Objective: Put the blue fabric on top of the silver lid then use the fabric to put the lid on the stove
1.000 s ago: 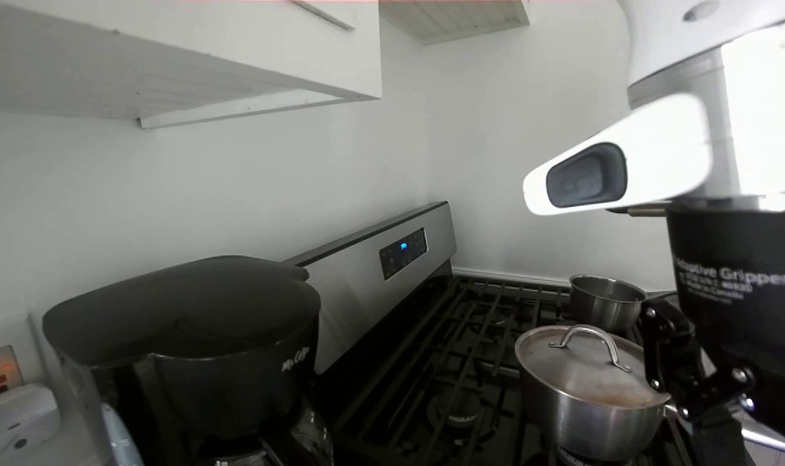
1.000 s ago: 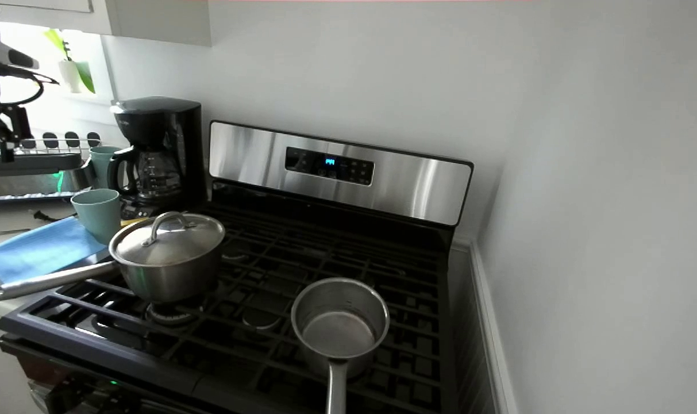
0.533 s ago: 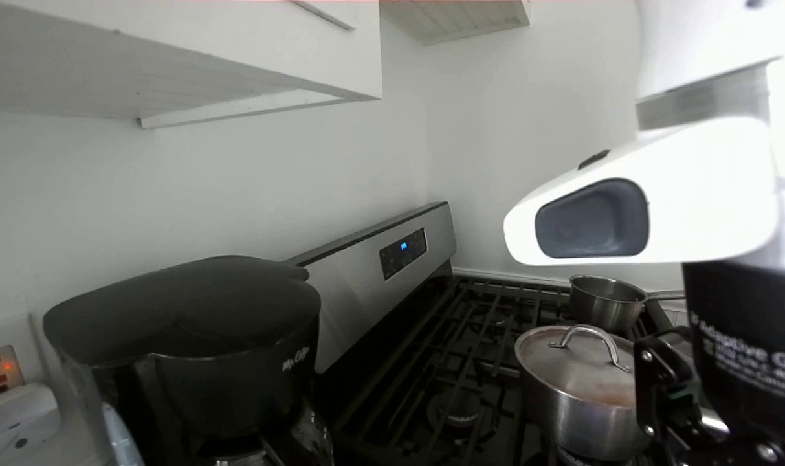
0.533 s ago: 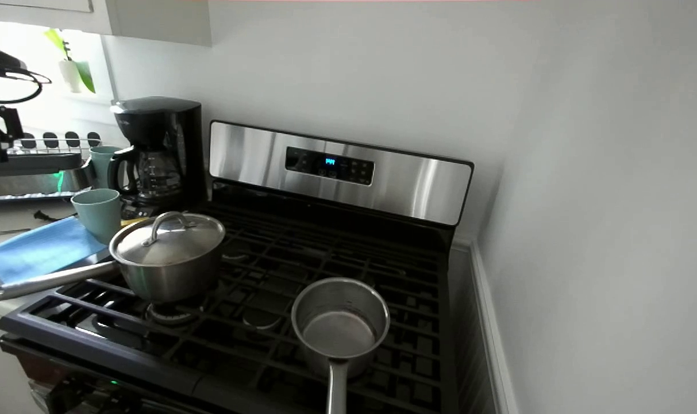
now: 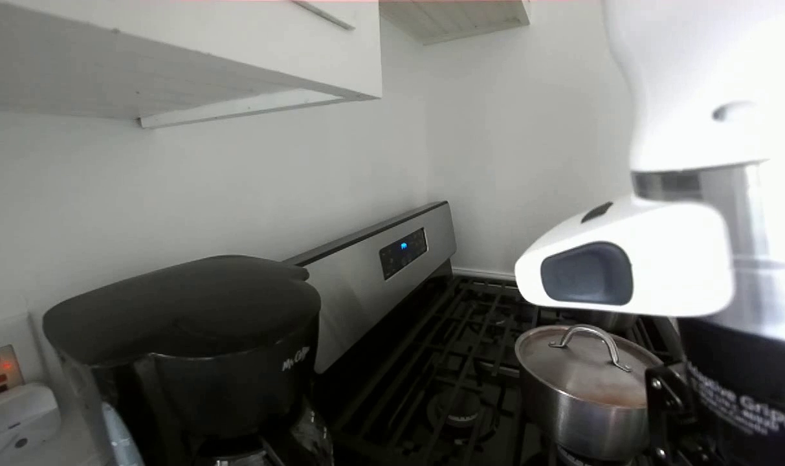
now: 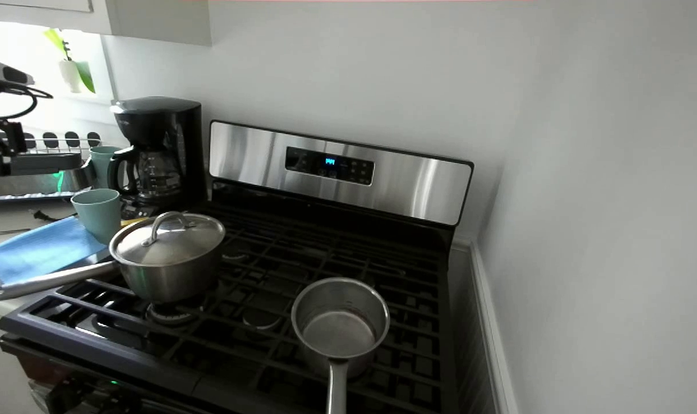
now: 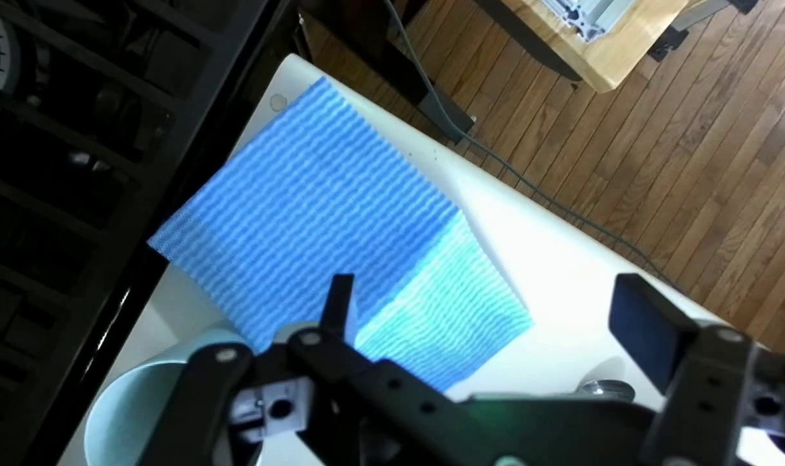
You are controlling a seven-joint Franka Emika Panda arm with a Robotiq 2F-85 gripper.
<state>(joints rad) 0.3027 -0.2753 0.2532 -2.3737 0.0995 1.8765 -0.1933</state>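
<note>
Two jaws spread wide, my gripper (image 7: 486, 298) holds nothing; the blue fabric (image 7: 327, 200) lies on the counter (image 7: 554, 278), the silver lid (image 6: 181, 244) on the pot (image 6: 173, 282); I should pinch low, clear of the cup (image 7: 133, 408).

This is a kitchen. There is a black stove (image 6: 256, 287) with a shiny back (image 6: 411, 184) and blue lights (image 6: 330, 162). On the stove sit a big silver pot (image 6: 173, 282) with a lid (image 6: 178, 242) on it and a small silver pot (image 6: 342, 328), 2 in all. Just beside the stove is a coffee maker (image 6: 183, 135) with a glass jug (image 6: 156, 172). A green cup (image 6: 98, 217) stands on the white desk (image 7: 547, 278) close by. A white cupboard (image 5: 256, 42) hangs on the wall (image 6: 348, 75). The floor (image 7: 657, 149) is made of wood boards.
</note>
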